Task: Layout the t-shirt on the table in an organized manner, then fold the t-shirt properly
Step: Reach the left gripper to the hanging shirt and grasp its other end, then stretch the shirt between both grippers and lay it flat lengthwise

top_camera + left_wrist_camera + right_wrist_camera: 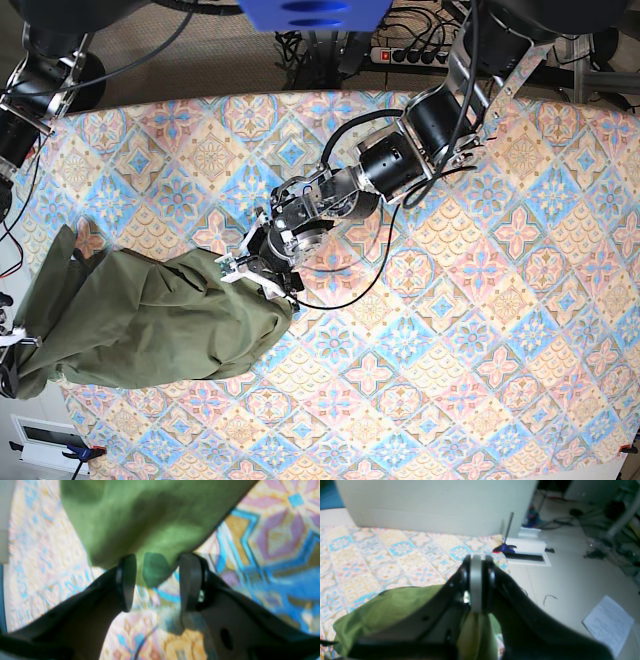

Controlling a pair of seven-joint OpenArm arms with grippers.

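The olive-green t-shirt (140, 320) lies bunched and wrinkled at the left side of the patterned table (480, 300). My left gripper (262, 272) sits at the shirt's right edge. In the left wrist view that gripper (160, 557) is open, and a tip of the t-shirt (140, 517) hangs loosely between its fingers above the table (275, 530). My right gripper (476, 560) is shut near the table's edge. A fold of the t-shirt (390, 605) runs into its jaws, and the shirt spreads over the table (382, 555) behind it.
A black cable (340, 290) from the left arm loops over the table beside the shirt. In the right wrist view the table ends just right of the gripper, by a blue clamp (506, 547). Beyond it are floor and a sheet of paper (607, 622). A pale wall (432, 505) stands behind.
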